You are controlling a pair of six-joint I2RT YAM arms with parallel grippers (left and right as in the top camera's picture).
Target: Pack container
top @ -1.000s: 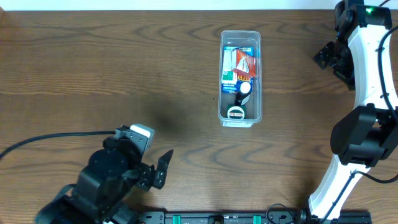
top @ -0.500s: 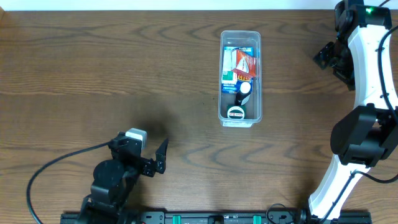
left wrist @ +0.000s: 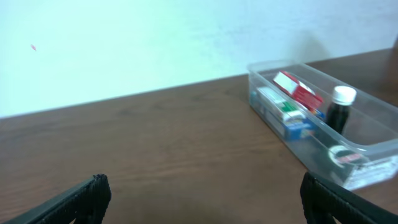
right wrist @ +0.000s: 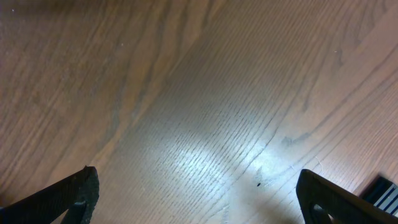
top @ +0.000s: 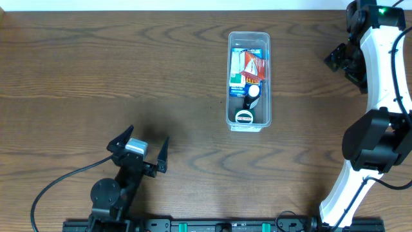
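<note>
1. The left pincer [top: 141,147] stood with its two fingers spread wide and nothing between them, well above the near left part of the one wooden table [top: 96,64].
2. The right pincer [right wrist: 198,180] was likewise spread wide and held nothing. Only bare wood grain showed between its two fingers. From overhead, it hung over the far right corner of the table.
3. One black cable [top: 58,183] trailed from the left arm toward the near left edge.
4. The one container [top: 269,77] lay on the table right of centre and toward the far edge. It was well apart from both pincers, with its long side running away from the robot.
5. Inside the container were:
   - one small dark bottle [left wrist: 339,112] with a white cap, standing upright;
   - one round labelled disc [top: 244,116] at the near end;
   - one red packet [left wrist: 297,92] toward the far end;
   - white, green and blue boxes [left wrist: 281,111] beside the packet, too overlapped to count.
6. One pale wall [left wrist: 124,43] rose behind the table's far edge.
</note>
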